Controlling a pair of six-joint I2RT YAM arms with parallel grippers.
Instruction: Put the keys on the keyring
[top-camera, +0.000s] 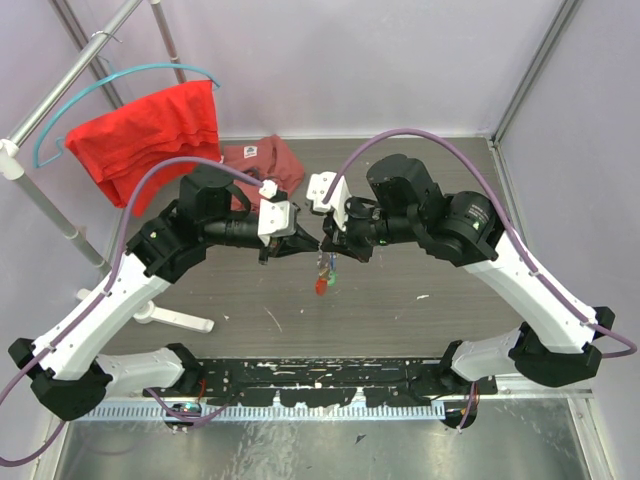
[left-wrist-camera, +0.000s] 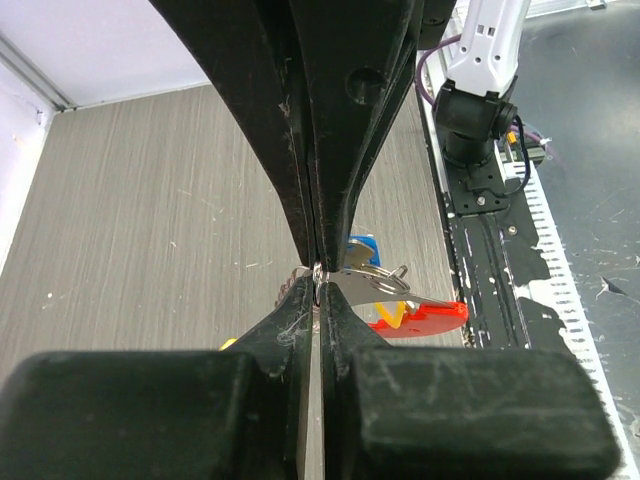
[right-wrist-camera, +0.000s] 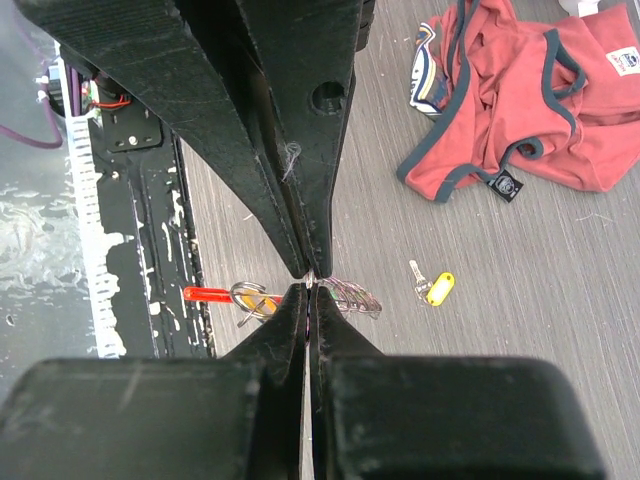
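Both grippers meet tip to tip above the middle of the table. My left gripper (top-camera: 311, 245) (left-wrist-camera: 318, 285) and my right gripper (top-camera: 326, 245) (right-wrist-camera: 311, 290) are each shut on the thin silvery keyring (left-wrist-camera: 318, 270) (right-wrist-camera: 250, 296). Its red tag (top-camera: 320, 286) (left-wrist-camera: 432, 317) (right-wrist-camera: 205, 294) hangs below. A blue-headed key (left-wrist-camera: 362, 245), a yellow one (left-wrist-camera: 386, 316) and a silver blade (left-wrist-camera: 358, 286) hang on the ring. A loose yellow-headed key (right-wrist-camera: 438, 288) lies on the table apart from the grippers. A green key hangs on the ring too.
A red shirt (top-camera: 262, 160) (right-wrist-camera: 520, 100) lies at the back of the table. Red cloth (top-camera: 150, 130) hangs on a teal hanger on the rack at back left. The rack's white foot (top-camera: 175, 318) lies front left. A black rail (top-camera: 320, 385) runs along the near edge.
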